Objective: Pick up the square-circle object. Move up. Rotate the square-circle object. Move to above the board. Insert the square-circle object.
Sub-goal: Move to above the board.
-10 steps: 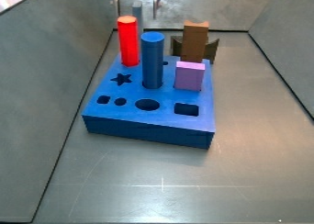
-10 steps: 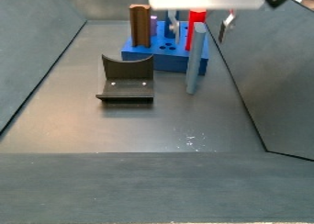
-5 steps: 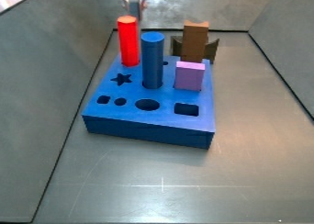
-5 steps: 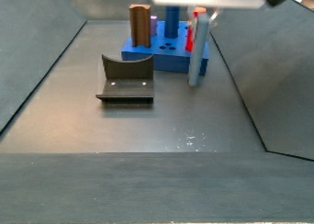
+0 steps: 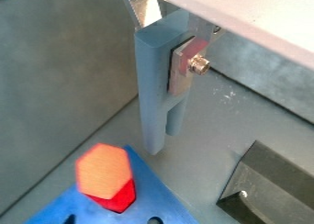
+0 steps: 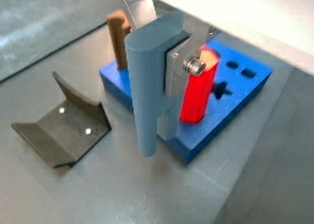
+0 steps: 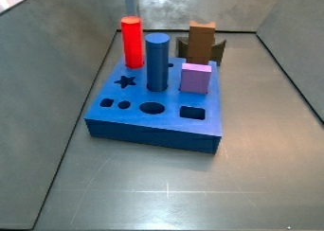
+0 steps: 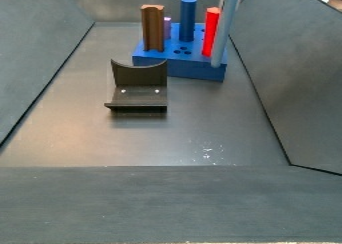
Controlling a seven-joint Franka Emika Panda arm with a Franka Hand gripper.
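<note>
Hanging upright from the gripper [image 6: 179, 55], the long grey-blue square-circle object [image 6: 149, 99] was pinched between its plates; the blue rectangular board [image 6: 221, 117] was seen just beside its lower end.

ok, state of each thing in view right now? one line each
gripper: shut on the grey-blue piece, raised beside the board
grey-blue piece: held upright, clear of the floor
board: flat on the floor, front holes empty
red peg: upright in board
blue cylinder: upright in board
brown block: upright
fixture: empty
</note>
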